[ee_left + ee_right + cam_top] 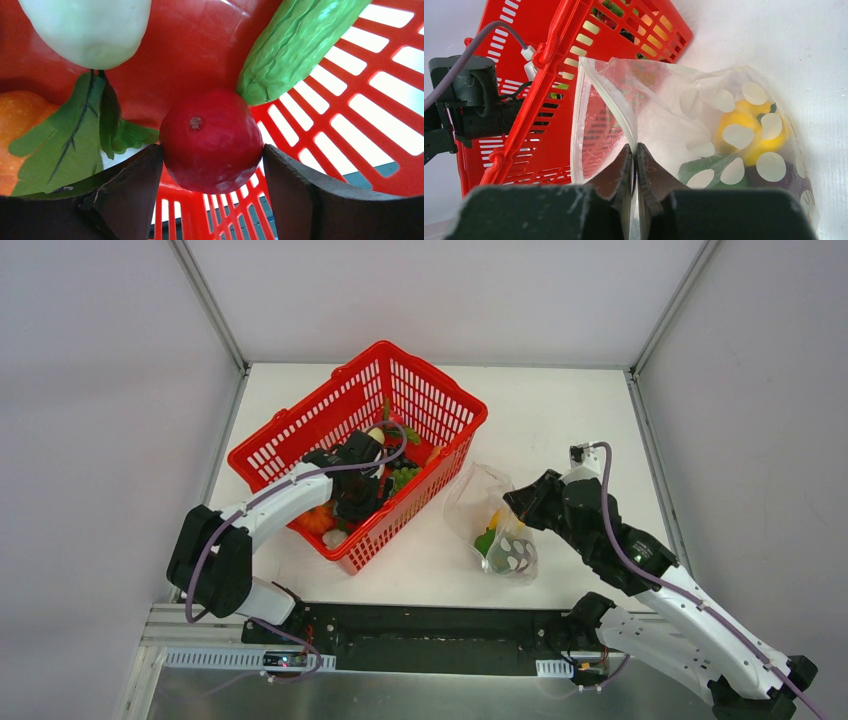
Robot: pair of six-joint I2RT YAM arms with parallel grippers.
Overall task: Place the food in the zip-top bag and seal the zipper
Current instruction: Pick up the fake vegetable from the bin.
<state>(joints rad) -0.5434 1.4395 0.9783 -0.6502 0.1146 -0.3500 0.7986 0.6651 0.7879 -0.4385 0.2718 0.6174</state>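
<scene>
My left gripper [362, 490] is down inside the red basket. In the left wrist view its jaws [212, 148] press on both sides of a round red toy fruit [211, 135]. The zip-top bag [490, 515] lies right of the basket with its mouth open toward it. It holds a yellow pepper [749, 132], a green piece [704, 167] and something dark purple [774, 185]. My right gripper [520, 505] is shut on the bag's near lip [634, 147]. The whitish zipper strip [609, 95] curves up from the fingers.
The red slotted basket [440, 405] stands left of centre. Inside it are a bumpy green vegetable [295, 42], a white radish [87, 30], green leaves [70, 135] and an orange piece [20, 115]. The left arm's wrist [469, 100] shows inside the basket.
</scene>
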